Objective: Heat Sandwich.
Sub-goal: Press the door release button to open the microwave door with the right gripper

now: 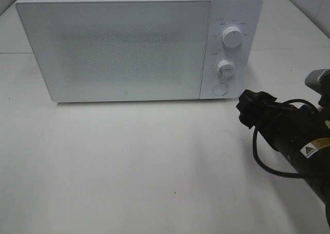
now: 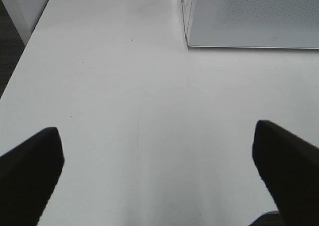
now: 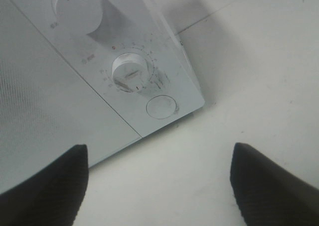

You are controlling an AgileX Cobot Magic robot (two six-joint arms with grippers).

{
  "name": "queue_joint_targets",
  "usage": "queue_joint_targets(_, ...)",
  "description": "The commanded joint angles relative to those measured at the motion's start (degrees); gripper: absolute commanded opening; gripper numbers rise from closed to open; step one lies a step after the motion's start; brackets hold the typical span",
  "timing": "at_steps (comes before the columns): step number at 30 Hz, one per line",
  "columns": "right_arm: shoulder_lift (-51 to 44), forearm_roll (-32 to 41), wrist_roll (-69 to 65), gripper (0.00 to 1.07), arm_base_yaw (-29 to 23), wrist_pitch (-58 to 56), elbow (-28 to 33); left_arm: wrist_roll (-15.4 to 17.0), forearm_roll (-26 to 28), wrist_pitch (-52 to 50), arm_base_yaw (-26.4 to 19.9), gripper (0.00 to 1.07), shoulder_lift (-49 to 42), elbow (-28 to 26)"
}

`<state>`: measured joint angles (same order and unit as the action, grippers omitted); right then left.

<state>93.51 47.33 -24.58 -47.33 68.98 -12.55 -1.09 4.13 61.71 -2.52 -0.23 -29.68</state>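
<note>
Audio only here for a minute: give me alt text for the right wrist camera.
The microwave's control panel seen close up: upper knob, lower knob and a round button under them, with the closed door alongside. The right gripper's two dark fingers stand open nearest the camera, over the white table.

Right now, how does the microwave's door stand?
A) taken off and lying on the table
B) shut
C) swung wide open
B: the door lies flush beside the control panel, and its frosted front hides the inside.
</note>
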Motion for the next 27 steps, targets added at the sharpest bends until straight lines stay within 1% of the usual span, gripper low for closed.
queue_joint_targets(1,-0.1,-0.2,-13.9,0.75,-0.2,2.9,-0.2,0.0,-0.1,-0.3,-0.2,0.98,-1.3,0.1)
queue_joint_targets(3,-0.1,-0.2,-21.4,0.75,-0.2,2.9,-0.2,0.0,-0.1,-0.3,-0.2,0.98,-1.3,0.1)
queue_joint_targets(4,-0.1,-0.2,-21.4,0.75,-0.2,2.9,-0.2,0.0,-0.1,-0.3,-0.2,0.98,-1.3,0.1)
queue_joint_targets(5,-0.1,-0.2,-28.4,0.75,-0.2,2.9,-0.2,0.0,-0.1,-0.3,-0.2,0.98,-1.3,0.1)
queue_joint_targets(7,-0.1,-0.2,-34.1,0.75,-0.2,2.9,-0.2,0.0,-0.1,-0.3,-0.2,0.98,-1.3,0.1)
queue_joint_targets(8,-0.1,-0.2,-34.1,0.75,-0.2,2.9,-0.2,0.0,-0.1,-0.3,-0.2,0.98,-1.3,0.1)
queue_joint_targets(9,-0.1,-0.2,-39.5,0.75,-0.2,2.9,-0.2,0.0,-0.1,-0.3,-0.2,0.98,-1.3,0.1)
queue_joint_targets(12,-0.1,-0.2,-46.1,0.75,-0.2,2.9,-0.2,0.0,-0.1,-0.3,-0.2,0.98,-1.3,0.1)
queue_joint_targets(13,-0.1,-0.2,-46.1,0.75,-0.2,2.9,-0.2,0.0,-0.1,-0.3,-0.2,0.98,-1.3,0.1)
queue_joint_targets(16,-0.1,-0.2,-49.4,0.7,-0.2,2.9,-0.2,0.0,-0.1,-0.3,-0.2,0.98,-1.3,0.1)
queue_joint_targets(17,-0.1,-0.2,-50.4,0.65,-0.2,2.9,-0.2,0.0,-0.1,-0.3,-0.2,0.98,-1.3,0.1)
queue_joint_targets(18,-0.1,-0.2,-50.4,0.65,-0.2,2.9,-0.2,0.0,-0.1,-0.3,-0.2,0.98,-1.3,0.1)
queue_joint_targets(20,-0.1,-0.2,-52.0,0.57,-0.2,2.9,-0.2,0.0,-0.1,-0.3,-0.2,0.98,-1.3,0.1)
queue_joint_targets(21,-0.1,-0.2,-52.9,0.51,-0.2,2.8,-0.2,0.0,-0.1,-0.3,-0.2,0.98,-1.3,0.1)
queue_joint_targets(22,-0.1,-0.2,-54.5,0.4,-0.2,2.5,-0.2,0.0,-0.1,-0.3,-0.2,0.98,-1.3,0.1)
queue_joint_targets(23,-0.1,-0.2,-54.5,0.4,-0.2,2.5,-0.2,0.0,-0.1,-0.3,-0.2,0.98,-1.3,0.1)
queue_joint_targets(26,-0.1,-0.2,-55.7,0.15,-0.2,1.0,-0.2,0.0,-0.1,-0.3,-0.2,0.98,-1.3,0.1)
queue_joint_targets(27,-0.1,-0.3,-55.7,0.01,-0.2,0.2,-0.2,0.0,-0.1,-0.3,-0.2,0.98,-1.3,0.1)
